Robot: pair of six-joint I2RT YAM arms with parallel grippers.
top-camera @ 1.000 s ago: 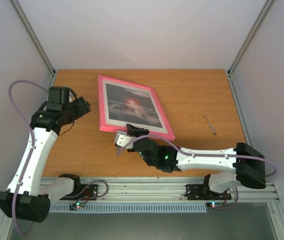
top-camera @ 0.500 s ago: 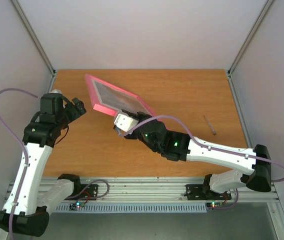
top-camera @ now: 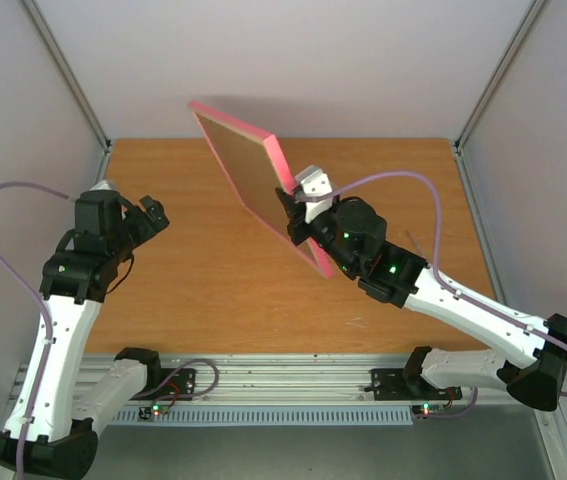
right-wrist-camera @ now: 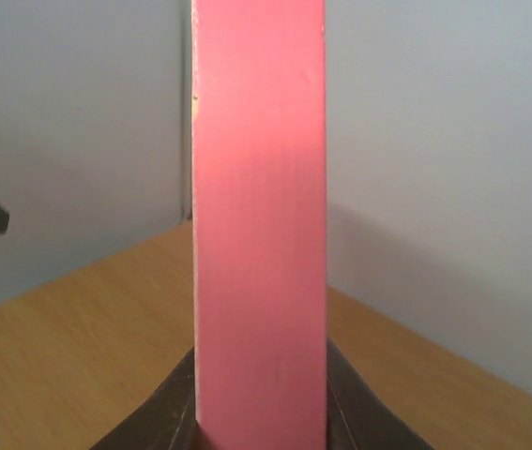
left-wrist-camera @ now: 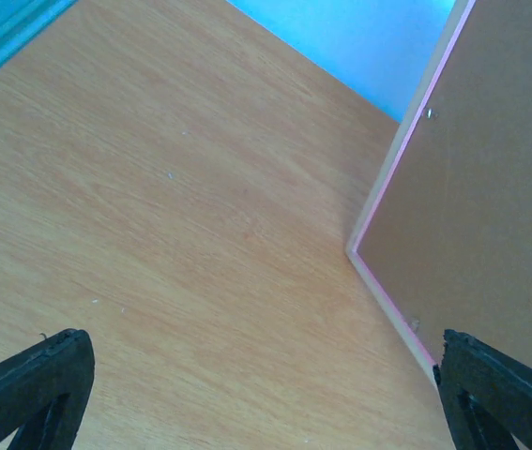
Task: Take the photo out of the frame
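my right claw [top-camera: 297,213] clamps the thin pink rectangular picture frame [top-camera: 246,168] by its edge, tilted above the wooden table [top-camera: 203,290]; stiff, light. my left claw [top-camera: 155,213] gapes empty and should pry the brown backboard's rim. photo hidden, probably behind it.

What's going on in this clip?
The right gripper is clamped on the pink edge of the frame, holding it tipped up steeply over the table. Its brown back faces the left gripper, which hangs open beside it, touching nothing. The picture side faces away, so the photo isn't visible.
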